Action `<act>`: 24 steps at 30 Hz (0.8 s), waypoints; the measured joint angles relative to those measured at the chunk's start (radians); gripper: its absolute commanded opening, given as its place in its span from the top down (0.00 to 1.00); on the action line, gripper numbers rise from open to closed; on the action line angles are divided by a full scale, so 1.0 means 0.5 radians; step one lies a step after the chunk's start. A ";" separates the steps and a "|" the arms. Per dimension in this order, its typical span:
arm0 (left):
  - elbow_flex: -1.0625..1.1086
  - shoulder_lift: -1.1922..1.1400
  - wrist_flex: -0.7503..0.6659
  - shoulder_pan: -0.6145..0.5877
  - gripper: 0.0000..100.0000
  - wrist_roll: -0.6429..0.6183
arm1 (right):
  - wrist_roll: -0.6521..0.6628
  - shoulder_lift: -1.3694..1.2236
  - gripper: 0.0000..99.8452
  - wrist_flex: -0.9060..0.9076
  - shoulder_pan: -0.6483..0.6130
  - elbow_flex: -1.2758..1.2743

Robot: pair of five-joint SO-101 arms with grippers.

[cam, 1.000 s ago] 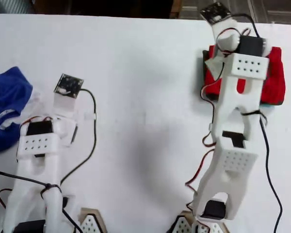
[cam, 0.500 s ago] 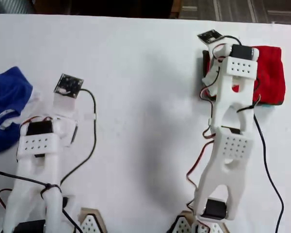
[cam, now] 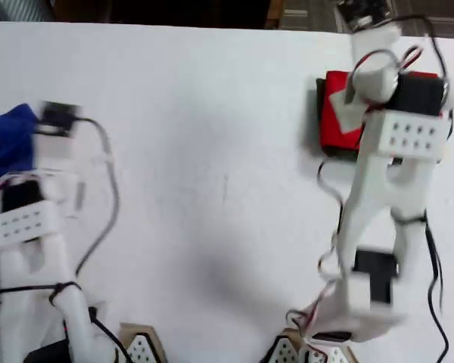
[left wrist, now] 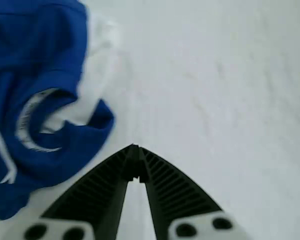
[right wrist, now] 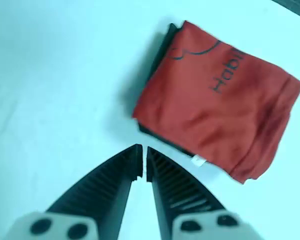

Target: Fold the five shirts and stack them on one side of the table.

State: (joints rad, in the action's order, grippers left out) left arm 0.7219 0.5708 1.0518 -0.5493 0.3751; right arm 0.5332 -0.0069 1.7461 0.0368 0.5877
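Note:
A crumpled blue shirt (left wrist: 37, 105) with a white collar lining lies at the table's left edge (cam: 11, 128). My left gripper (left wrist: 136, 165) hovers just beside it, shut with nothing between its fingers. At the far right of the table a folded red shirt (right wrist: 215, 95) tops a stack, and a dark folded shirt (right wrist: 159, 52) peeks out underneath. My right gripper (right wrist: 142, 162) hangs above the table just off the stack's corner, shut and empty. In the high view the right arm (cam: 397, 136) covers much of the red shirt (cam: 339, 113).
The white table (cam: 212, 151) spreads bare between the two arms. Cables trail from both arms, and the arm bases (cam: 144, 348) sit at the near edge. The table's far edge (cam: 174, 24) runs just behind the stack.
The left arm has swung left toward the blue shirt. The right arm first drew back from the red stack, then stretched out and shifted right over it.

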 measured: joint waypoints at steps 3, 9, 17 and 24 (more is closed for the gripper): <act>-0.101 0.000 -0.012 -0.267 0.81 0.101 | -0.003 0.420 0.98 0.000 -0.163 -0.534; -0.196 -0.101 -0.163 -0.546 0.74 0.350 | -0.003 1.083 0.98 -0.215 -0.322 -1.611; -0.911 -0.979 0.031 -0.783 0.74 0.368 | -0.003 1.629 0.93 -0.678 -0.344 -2.704; -1.722 -1.676 0.457 -0.798 0.74 0.365 | -0.003 1.752 0.82 -0.896 -0.344 -3.139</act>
State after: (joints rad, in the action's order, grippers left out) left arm -0.1389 -0.2670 1.2804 -0.9482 0.5577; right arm 0.5317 0.8692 1.2981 -0.1350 -0.9820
